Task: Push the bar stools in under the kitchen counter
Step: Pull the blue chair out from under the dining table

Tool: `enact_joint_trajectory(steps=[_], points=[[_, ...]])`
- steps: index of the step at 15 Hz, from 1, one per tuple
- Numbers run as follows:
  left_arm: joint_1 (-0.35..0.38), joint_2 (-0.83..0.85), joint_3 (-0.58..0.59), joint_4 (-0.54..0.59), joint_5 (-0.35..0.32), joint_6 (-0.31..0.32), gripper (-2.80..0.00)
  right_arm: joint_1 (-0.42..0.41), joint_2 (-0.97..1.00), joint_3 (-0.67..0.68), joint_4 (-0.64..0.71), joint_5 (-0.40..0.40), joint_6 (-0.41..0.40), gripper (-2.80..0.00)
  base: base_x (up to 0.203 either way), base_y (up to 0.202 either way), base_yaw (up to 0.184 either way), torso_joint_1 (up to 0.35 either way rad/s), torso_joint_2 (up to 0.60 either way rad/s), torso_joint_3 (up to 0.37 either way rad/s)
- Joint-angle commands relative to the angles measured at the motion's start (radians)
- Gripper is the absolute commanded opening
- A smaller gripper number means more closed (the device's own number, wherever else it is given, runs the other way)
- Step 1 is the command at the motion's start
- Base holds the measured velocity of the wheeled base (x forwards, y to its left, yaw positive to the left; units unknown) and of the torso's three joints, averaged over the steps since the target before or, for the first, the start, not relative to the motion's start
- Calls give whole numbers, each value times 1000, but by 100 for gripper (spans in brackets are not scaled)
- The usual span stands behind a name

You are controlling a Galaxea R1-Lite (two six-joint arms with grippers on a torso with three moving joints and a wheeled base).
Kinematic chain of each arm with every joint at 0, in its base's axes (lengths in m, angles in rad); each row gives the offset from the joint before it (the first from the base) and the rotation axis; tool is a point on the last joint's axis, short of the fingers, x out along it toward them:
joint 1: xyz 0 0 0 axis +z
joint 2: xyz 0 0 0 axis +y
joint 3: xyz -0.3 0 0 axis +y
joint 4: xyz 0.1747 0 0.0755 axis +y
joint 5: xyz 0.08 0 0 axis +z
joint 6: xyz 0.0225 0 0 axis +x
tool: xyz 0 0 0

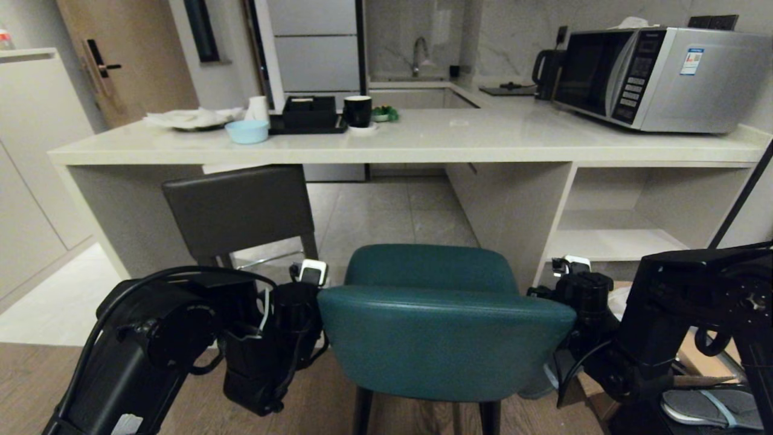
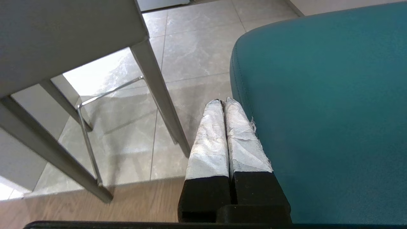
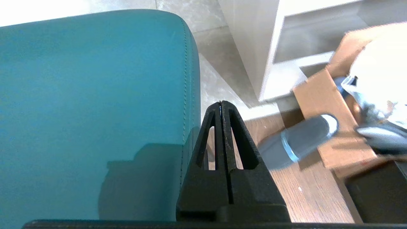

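Bracketing teal stool (image 1: 444,326) backrest: left hand (image 2: 222,103) and right hand (image 3: 221,105) both pressed together, empty. You push padded back low; tall stool likely tippy, leather slick. Table (image 1: 423,142) edge ahead.

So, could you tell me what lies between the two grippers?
The teal stool's curved back, in the head view, with the left gripper and right gripper flanking it.

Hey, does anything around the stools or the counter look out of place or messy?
The teal stool stands out from the counter, while the grey stool is tucked closer. A slipper and cardboard box clutter the floor beside the shelves.
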Motion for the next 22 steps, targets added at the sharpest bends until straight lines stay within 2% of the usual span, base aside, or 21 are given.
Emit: enact_joint_trajectory(steps=[1,9,10,15,22], points=[[-16,-3,-1,-9,4,0,-280,0,-3,2,-12,-2,1,-280,0,0,0,0,0,0],[-4,-41,47,-9,4,-20,-280,-2,-30,19,-12,-2,1,-280,0,0,0,0,0,0],[6,-50,52,-9,5,-19,-280,-7,-34,17,-10,-2,1,-280,0,0,0,0,0,0],[152,-93,99,-9,8,-22,-280,-89,-73,11,-7,2,-2,-280,0,0,0,0,0,0],[165,-136,49,-9,27,-20,-280,-94,-110,20,-7,3,-2,-280,0,0,0,0,0,0]])
